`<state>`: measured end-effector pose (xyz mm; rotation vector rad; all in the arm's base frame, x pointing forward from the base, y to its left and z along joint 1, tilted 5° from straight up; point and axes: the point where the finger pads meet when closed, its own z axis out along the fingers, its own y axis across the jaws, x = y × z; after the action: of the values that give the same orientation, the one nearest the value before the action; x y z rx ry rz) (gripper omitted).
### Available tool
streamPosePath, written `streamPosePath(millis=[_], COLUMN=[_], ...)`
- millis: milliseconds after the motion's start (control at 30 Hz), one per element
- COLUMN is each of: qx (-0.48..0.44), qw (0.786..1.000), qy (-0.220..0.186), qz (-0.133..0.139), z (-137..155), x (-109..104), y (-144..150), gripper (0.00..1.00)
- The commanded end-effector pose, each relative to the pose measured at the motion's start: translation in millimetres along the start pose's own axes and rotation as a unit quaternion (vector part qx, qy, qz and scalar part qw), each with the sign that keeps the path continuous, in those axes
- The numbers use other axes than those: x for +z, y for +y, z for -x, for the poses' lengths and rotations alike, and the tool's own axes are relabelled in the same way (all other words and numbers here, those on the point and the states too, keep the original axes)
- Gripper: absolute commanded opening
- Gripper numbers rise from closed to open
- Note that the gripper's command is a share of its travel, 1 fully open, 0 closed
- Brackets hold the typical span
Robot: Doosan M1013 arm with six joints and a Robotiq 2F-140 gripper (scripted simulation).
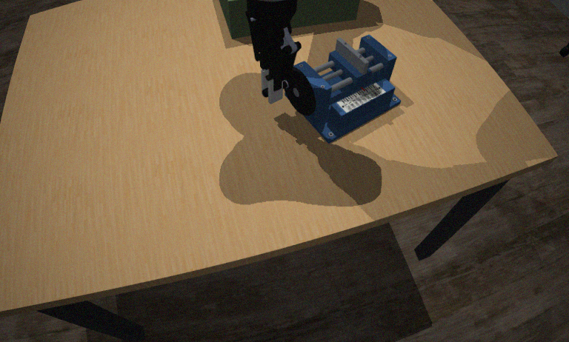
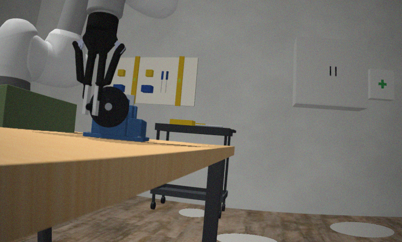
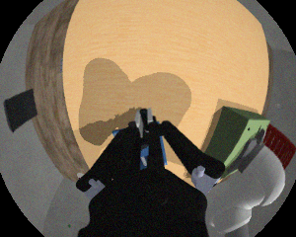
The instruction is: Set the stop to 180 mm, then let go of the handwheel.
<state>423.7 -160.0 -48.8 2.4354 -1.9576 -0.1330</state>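
Observation:
The blue stop fixture (image 1: 356, 113) (image 2: 109, 130) stands on the table. A grey stop plate (image 1: 351, 57) (image 2: 130, 99) sits across its rods. The white scale (image 1: 356, 100) has a small red pointer (image 1: 363, 89) near its middle; its numbers are too blurred to read. The black handwheel (image 1: 305, 98) (image 2: 114, 116) is on the fixture's end face. My gripper (image 1: 270, 93) (image 2: 90, 108) (image 3: 145, 114) points down and is shut on the handwheel's crank knob (image 2: 88, 106), at the wheel's left side in the exterior view. In the wrist view, the fingers and gripper body hide the wheel and most of the fixture.
A green block (image 1: 327, 12) (image 2: 38, 112) (image 3: 229, 132) stands behind the fixture, by the arm's base. The wooden table's front edge (image 1: 268, 258) is toward the top camera. A dark trolley (image 2: 204, 130) and wall panels stand beyond the table. A red object (image 3: 281, 145) lies past the green block.

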Motion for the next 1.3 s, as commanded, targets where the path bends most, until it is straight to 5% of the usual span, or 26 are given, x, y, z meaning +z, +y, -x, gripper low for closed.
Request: streamPosePath(millis=[0,1267], qx=[0.0,0.0], qw=[1.0,1.0], qy=[0.0,0.0], qz=[0.0,0.0], z=[0.0,0.0], x=[-3.7,-41.0], y=[0.5,-23.3], gripper=[0.04,0.04])
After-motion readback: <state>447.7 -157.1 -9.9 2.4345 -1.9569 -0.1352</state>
